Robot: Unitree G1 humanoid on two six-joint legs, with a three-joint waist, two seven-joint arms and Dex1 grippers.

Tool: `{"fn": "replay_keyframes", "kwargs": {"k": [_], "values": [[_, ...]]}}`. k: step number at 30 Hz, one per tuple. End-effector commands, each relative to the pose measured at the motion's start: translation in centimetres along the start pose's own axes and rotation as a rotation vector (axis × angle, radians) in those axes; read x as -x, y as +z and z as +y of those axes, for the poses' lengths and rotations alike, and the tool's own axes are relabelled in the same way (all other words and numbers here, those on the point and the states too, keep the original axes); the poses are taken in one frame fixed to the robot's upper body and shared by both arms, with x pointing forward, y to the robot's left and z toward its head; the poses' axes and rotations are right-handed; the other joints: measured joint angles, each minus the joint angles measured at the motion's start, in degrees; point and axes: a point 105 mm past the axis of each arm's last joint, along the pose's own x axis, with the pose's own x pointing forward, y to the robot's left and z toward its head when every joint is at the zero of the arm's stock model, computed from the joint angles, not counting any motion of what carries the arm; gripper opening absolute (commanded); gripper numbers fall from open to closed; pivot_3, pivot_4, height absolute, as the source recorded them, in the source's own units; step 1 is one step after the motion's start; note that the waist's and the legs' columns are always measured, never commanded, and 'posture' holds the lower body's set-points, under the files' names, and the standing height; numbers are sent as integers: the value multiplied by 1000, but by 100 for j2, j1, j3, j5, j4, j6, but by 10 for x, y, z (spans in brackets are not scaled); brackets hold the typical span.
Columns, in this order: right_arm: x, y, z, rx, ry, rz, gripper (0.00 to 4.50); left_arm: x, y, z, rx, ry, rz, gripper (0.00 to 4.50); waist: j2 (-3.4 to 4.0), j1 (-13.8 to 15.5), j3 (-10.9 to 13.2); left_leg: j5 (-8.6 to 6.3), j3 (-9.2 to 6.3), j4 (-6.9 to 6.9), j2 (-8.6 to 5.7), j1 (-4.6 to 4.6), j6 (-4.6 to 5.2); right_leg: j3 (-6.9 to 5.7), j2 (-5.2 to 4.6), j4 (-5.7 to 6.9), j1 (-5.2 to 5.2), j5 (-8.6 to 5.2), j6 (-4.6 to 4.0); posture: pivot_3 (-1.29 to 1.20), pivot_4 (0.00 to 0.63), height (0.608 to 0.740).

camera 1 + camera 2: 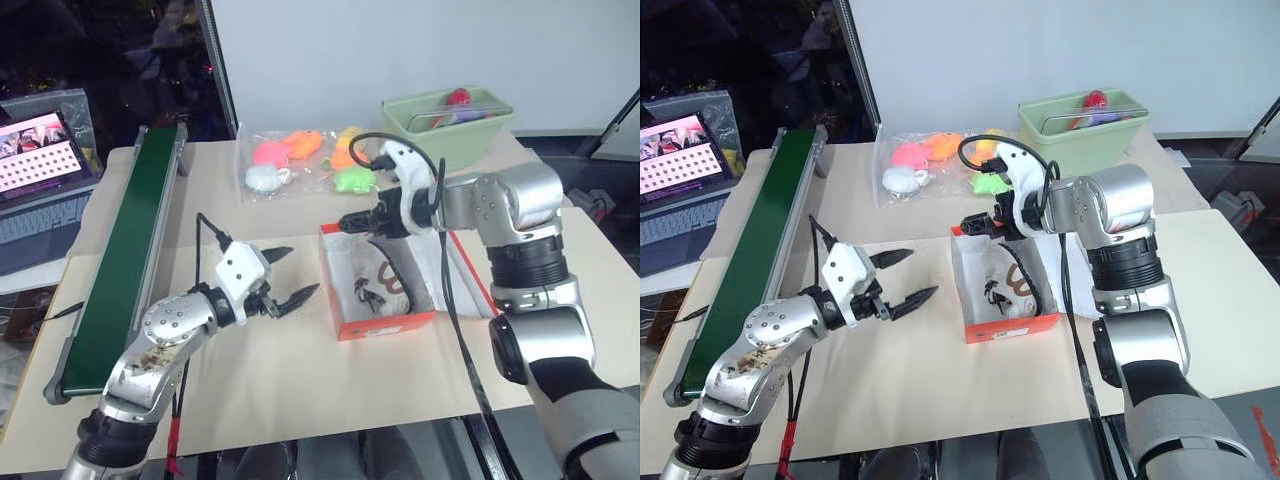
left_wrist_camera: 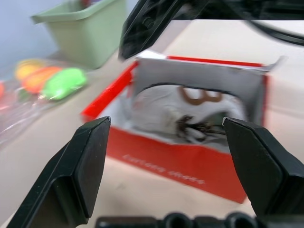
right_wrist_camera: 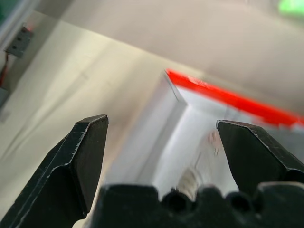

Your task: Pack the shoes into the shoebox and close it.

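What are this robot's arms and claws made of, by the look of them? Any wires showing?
Both arms are chunky silver-grey metal segments joined by black ribbed rings. Each wrist carries a white plastic housing, with a black cable looping out of it. The left gripper and right gripper each have two black, tapering, pointed fingers. The left arm's silver shell looks scuffed with brownish marks.

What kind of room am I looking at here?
Probably a robotics test lab: a tabletop with a green conveyor belt, a laptop beside it, and staged props such as a red shoebox and bagged plastic toys.
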Motion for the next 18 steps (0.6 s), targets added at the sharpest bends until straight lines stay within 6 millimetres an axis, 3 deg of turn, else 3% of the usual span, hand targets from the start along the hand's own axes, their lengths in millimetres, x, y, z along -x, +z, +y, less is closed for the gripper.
{"fn": "replay_keyframes", "kwargs": {"k": [1,4,6,7,10,15,18], "values": [[16,30,20,182,18,-233,4286,8,11,48,8,293,-61,4064,0,3,0,0,-1,0,0,0,0,0,0,0,0,0,1,0,150,740],[30,38,62,364,141,-472,4286,30,5,99,30,654,-51,4064,-2,1,-1,-1,-3,2,0,0,-2,-1,0,-3,0,2,3,0,150,740],[37,26,84,384,239,-560,4286,46,4,116,53,804,-52,4064,-3,-30,-2,-4,-3,3,2,0,-8,0,1,3,-8,3,4,0,150,740],[37,7,90,378,291,-577,4286,65,-2,128,76,931,-27,4064,-4,-41,-3,-4,-3,3,5,1,-9,0,1,4,-8,4,4,0,150,740],[31,-28,91,381,320,-570,4286,95,-18,139,92,1067,46,4064,-23,-5,-19,-8,-8,3,4,10,-12,-4,2,0,2,6,8,0,150,740],[18,-37,84,334,285,-613,4286,114,-43,145,179,1087,101,4064,-23,-4,-18,2,8,7,1,31,-32,6,2,-12,15,39,9,0,150,740],[12,-44,88,377,297,-593,4286,119,-48,149,180,1083,123,4064,-24,-8,-17,6,12,7,13,80,-38,1,16,-11,58,40,7,0,150,740]]}}
